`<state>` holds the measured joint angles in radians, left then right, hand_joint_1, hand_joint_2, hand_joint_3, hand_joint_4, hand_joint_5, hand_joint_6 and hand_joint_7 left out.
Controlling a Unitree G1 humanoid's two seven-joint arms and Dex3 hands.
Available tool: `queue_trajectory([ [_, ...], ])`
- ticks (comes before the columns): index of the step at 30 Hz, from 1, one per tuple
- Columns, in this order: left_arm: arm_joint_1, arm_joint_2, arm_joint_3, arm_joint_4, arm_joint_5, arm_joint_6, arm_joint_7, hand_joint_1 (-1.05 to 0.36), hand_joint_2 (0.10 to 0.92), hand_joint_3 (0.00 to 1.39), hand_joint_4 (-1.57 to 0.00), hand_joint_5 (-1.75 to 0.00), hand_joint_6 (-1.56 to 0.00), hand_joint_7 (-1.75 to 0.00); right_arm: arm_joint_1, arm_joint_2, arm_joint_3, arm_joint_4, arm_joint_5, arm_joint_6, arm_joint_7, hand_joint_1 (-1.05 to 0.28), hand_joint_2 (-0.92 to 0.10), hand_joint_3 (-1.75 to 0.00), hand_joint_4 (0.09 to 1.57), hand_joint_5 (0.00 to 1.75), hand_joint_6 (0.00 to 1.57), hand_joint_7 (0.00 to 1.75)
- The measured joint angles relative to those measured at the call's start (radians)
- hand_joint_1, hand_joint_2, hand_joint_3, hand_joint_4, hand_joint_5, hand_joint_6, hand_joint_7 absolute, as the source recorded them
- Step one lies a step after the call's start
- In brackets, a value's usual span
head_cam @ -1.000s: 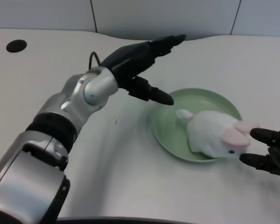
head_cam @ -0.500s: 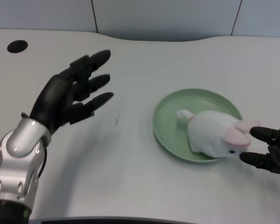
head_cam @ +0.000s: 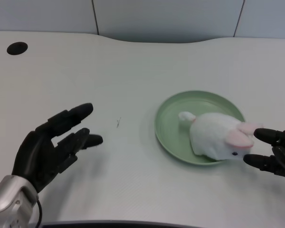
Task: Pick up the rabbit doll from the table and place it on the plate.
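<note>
Rabbit doll: white plush, pink ears, lying on its belly on the plate; head toward the picture's right and reaching past the plate's rim, small white tail toward the plate's middle.
Plate: round, pale green, shallow raised rim; flat on the bench, right of centre, bearing the doll on its right half.
Left hand: black, at lower left, holding nothing; fingers spread apart and stretched toward the plate (palm side partly shown), well apart from both plate and doll. A bit of silver wrist shows at the bottom corner.
Bench: white, smooth top with a curved rear edge.
Hole: dark, oval, in the bench at upper left.
Mark: small dark fleck on the bench between hand and plate.
</note>
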<state>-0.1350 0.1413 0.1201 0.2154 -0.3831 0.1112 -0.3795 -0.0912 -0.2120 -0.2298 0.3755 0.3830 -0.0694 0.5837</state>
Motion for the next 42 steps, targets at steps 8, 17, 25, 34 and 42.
queue_trajectory([
  [8,0.013,0.063,-0.003,-0.006,-0.013,0.159,-0.055,-0.45,0.921,0.51,-0.37,-1.74,-0.43,-1.18,-0.016,-0.011,-0.005,0.012,0.002,0.001,0.006,-0.35,-0.92,-0.16,1.03,0.01,0.94,0.01],
  [17,0.007,0.100,-0.039,0.061,0.054,0.182,-0.107,-0.44,0.921,0.51,-0.51,-1.75,-0.37,-1.62,-0.029,-0.024,-0.009,0.039,0.003,0.000,0.016,-0.35,-0.92,-0.17,1.02,0.01,0.92,0.00],
  [25,-0.014,0.092,-0.043,0.095,0.073,0.167,-0.107,-0.43,0.921,0.51,-0.56,-1.75,-0.34,-1.73,-0.052,-0.030,-0.023,0.077,0.005,0.000,0.031,-0.35,-0.92,-0.16,1.02,0.00,0.93,0.00],
  [34,-0.056,0.080,-0.028,0.192,0.074,0.059,-0.133,-0.44,0.921,0.51,-0.55,-1.75,-0.32,-1.74,-0.091,-0.032,-0.024,0.145,-0.002,-0.026,0.039,-0.35,-0.92,-0.18,1.02,0.00,0.92,0.00],
  [42,-0.085,0.060,-0.021,0.250,0.071,0.040,-0.138,-0.44,0.921,0.50,-0.54,-1.75,-0.34,-1.71,-0.110,-0.033,-0.032,0.201,-0.016,-0.040,0.042,-0.36,-0.92,-0.15,1.04,0.01,0.93,0.00],
])
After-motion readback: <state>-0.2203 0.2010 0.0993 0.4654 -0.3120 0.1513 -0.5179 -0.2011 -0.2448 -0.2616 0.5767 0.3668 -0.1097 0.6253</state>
